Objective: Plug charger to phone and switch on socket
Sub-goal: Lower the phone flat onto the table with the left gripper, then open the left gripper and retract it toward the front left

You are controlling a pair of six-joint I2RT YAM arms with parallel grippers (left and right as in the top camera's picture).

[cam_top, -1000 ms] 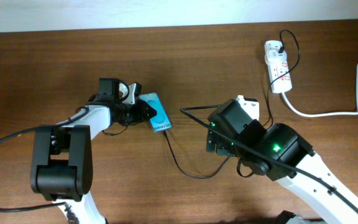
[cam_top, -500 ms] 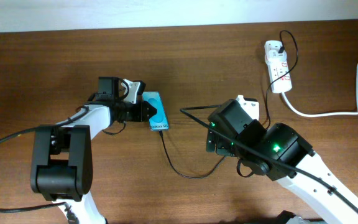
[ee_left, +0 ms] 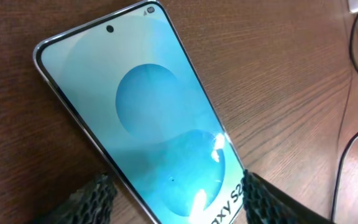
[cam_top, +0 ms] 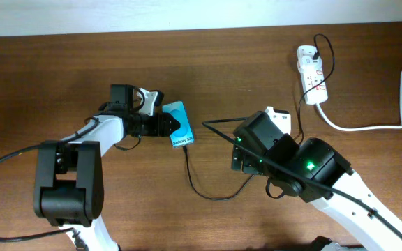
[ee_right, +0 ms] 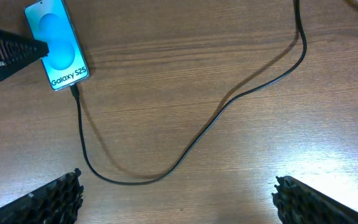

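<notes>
Wood counter (cam_top: pixel 47 63): the phone (cam_top: pixel 179 125) lies left of centre, nearer the far edge. The left claw (cam_top: pixel 163 125) appears to be letting go of it and has nudged it slightly rightward in the last half second, dragging the charger (ee_right: pixel 79 134) loop along. The tip looks seated in the phone's near end. The right claw (ee_right: pixel 178 193) hangs spread wide, empty. The socket (cam_top: pixel 312 75) sits near the far right corner, plug in; the switch likely remains.

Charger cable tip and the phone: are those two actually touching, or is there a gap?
Touching. The right wrist view shows the charger's connector tip meeting the phone's short edge just below the printed text, with no gap.
</notes>
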